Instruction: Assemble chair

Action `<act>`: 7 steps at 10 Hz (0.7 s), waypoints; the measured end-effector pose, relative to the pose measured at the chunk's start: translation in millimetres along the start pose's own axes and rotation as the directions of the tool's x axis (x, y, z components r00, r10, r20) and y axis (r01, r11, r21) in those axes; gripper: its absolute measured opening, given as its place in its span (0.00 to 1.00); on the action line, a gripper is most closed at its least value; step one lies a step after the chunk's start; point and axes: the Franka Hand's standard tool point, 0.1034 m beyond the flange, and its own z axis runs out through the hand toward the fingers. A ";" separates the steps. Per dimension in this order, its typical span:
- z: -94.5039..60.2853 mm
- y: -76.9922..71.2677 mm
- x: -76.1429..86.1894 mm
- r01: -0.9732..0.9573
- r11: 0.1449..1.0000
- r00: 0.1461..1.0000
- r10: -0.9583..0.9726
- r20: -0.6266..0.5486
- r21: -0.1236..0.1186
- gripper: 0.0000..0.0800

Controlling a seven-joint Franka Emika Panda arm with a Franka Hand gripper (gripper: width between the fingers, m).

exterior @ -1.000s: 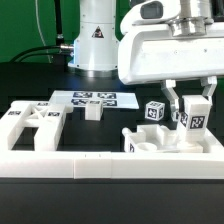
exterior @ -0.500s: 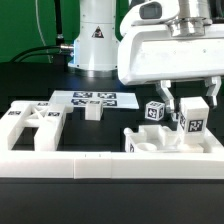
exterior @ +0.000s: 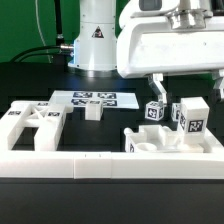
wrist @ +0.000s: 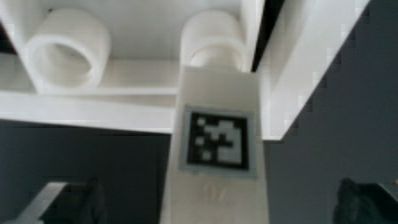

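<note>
We see the pincer [exterior: 186, 90] spread wide, both fingers [exterior: 158, 88] clear of everything, with the arm [exterior: 170, 45] pointing down at a tilt over the table [exterior: 60, 200]. Directly beneath stands an upright tagged block [exterior: 192, 116], free, next to the chair's holed white part [exterior: 150, 142]. A tagged cube [exterior: 153, 111] sits just to the exterior view's left.

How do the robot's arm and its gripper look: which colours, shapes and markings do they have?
The arm is glossy white and rounded, with a dark triangular sticker on its base. Above the gripper sits a large white boxy housing. The gripper has two slim fingers. Black cables run behind the base.
</note>
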 end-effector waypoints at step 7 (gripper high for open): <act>-6.3 14.2 7.3 0.024 1.000 0.994 -0.025 0.105 0.011 0.81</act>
